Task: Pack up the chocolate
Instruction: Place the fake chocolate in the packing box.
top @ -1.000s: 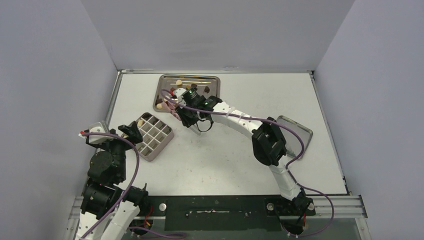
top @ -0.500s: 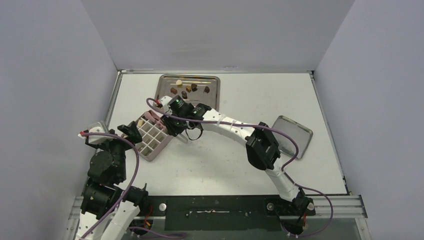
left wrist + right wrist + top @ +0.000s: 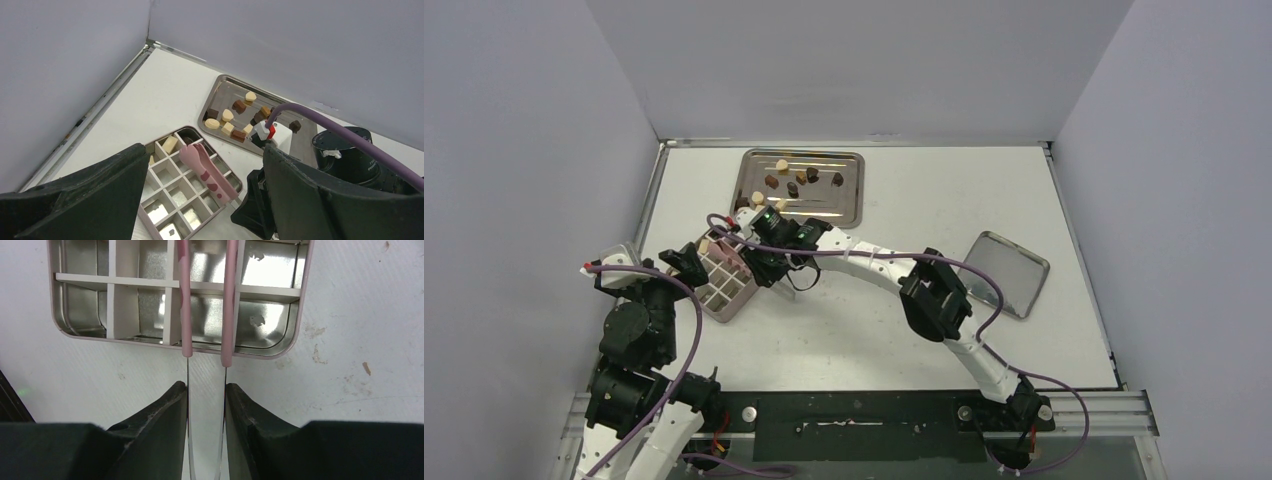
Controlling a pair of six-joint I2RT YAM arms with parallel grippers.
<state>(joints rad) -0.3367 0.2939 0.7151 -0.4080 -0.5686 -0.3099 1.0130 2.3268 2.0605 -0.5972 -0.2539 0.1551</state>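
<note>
In the right wrist view the pink tongs (image 3: pixel 229 300) run off the top edge, so their tips, and whether a piece of the chocolate (image 3: pixel 227 115) sits between them, cannot be seen. The divided box (image 3: pixel 292 347) is cut off there too, only its nearest cells showing. The right hand (image 3: pixel 206 387) is cropped by the bottom edge. From above, that hand covers part of the box and part of the tongs. In the left wrist view the left hand (image 3: pixel 205 150) fills both lower corners, hiding the box's near corner; the right arm (image 3: pixel 350 155) covers part of the tray (image 3: pixel 225 87).
</note>
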